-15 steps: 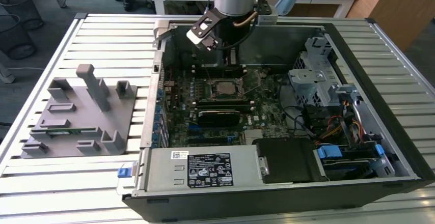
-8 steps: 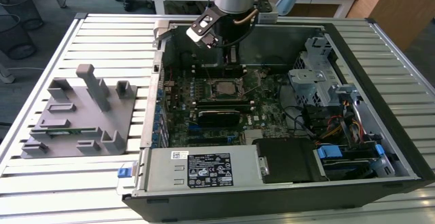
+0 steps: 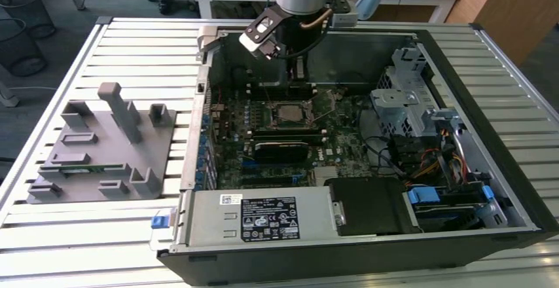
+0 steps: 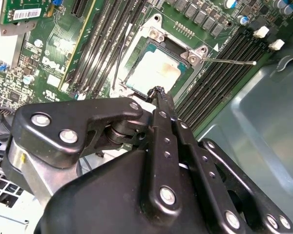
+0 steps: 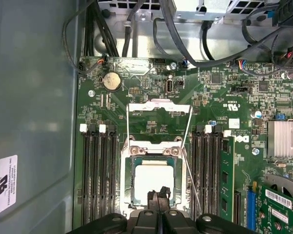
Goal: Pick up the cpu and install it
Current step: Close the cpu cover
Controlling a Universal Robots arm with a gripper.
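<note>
Silver-grey top of the cpu (image 5: 154,179) shows in the socket (image 5: 136,146) of the green motherboard (image 5: 234,97), where it lies flat. Over its edge hangs the black gripper (image 5: 159,196), with jaws pressed together and nothing held between them.

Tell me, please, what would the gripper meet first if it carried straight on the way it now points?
Most likely the cpu. In the first wrist view the gripper points down at the chip's silver top, which lies flat in the socket. How much gap remains between them is unclear.
</note>
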